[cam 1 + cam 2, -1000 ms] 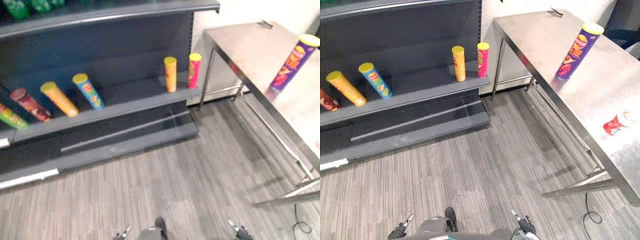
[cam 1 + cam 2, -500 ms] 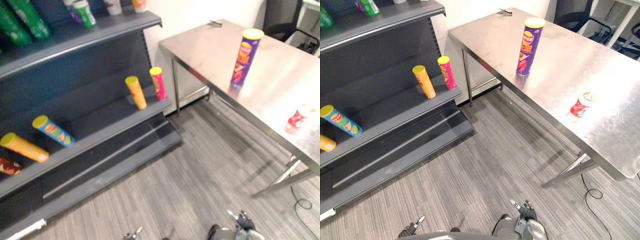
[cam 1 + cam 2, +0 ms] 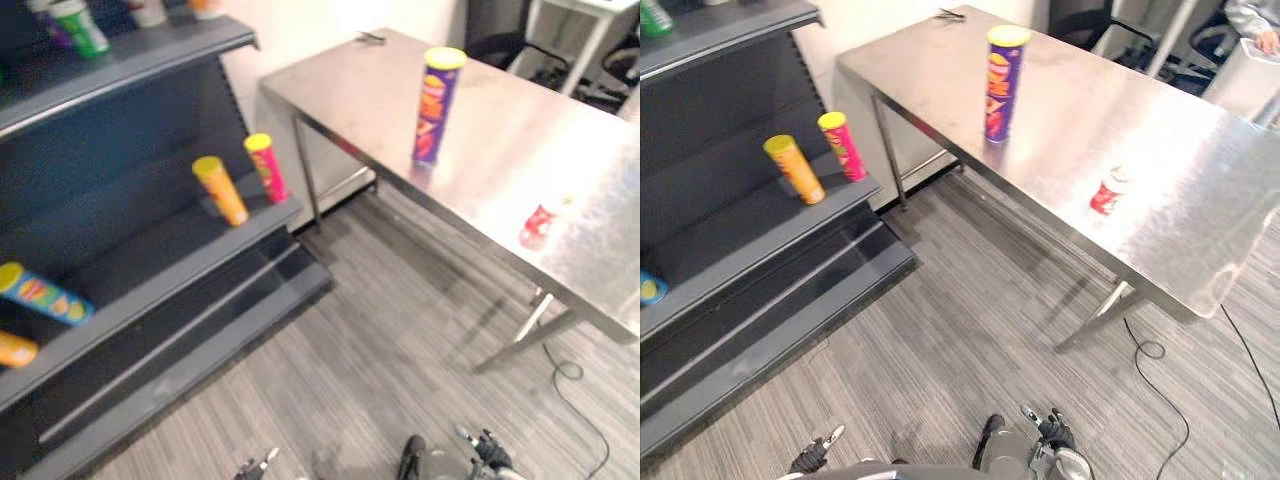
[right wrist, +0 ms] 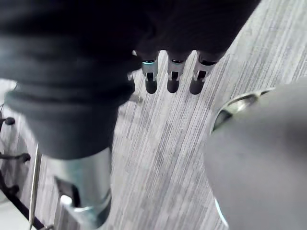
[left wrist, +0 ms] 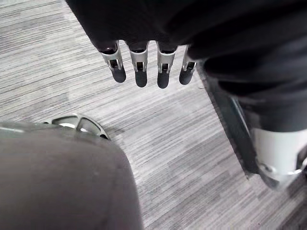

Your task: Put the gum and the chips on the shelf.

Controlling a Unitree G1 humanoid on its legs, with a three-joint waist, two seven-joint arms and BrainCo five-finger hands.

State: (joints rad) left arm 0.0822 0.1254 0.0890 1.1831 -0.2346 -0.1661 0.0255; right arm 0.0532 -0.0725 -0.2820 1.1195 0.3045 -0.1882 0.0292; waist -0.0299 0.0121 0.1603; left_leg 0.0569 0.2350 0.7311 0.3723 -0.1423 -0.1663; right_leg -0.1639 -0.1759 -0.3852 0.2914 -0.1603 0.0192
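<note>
The counter (image 3: 1185,150) is showing a brushed, shiny steel top on thin square legs, and both task items are standing on it. The chips (image 3: 1002,85), a tall purple tube with a yellow lid, are standing upright toward the long edge that faces the open floor. The gum (image 3: 1105,192), a small red container with a pale top, is sitting well apart from the tube, further along the counter on the robot's side. Its finer shape is too small to tell.

The shelf (image 3: 730,250) is a dark grey metal unit with flat boards. On its middle board an orange tube (image 3: 794,170) and a pink tube (image 3: 843,146), both yellow-capped, are standing just beside each other at the end nearest the counter. A blue tube (image 3: 42,296) is showing further along the same board. The floor (image 3: 970,330) is grey carpet with fine stripes.

The left robot hand (image 5: 140,71) is hanging low beside the body with its silver, dark-tipped fingers straight in a row and slightly apart, pointing down at the carpet. It is holding nothing and touching nothing. The right robot hand (image 4: 172,80) is hanging in the same pose on the other side — fingers straight, relaxed and empty above the striped floor. In the head views both hands are showing at the bottom edge, well apart from the counter and the shelf.
</note>
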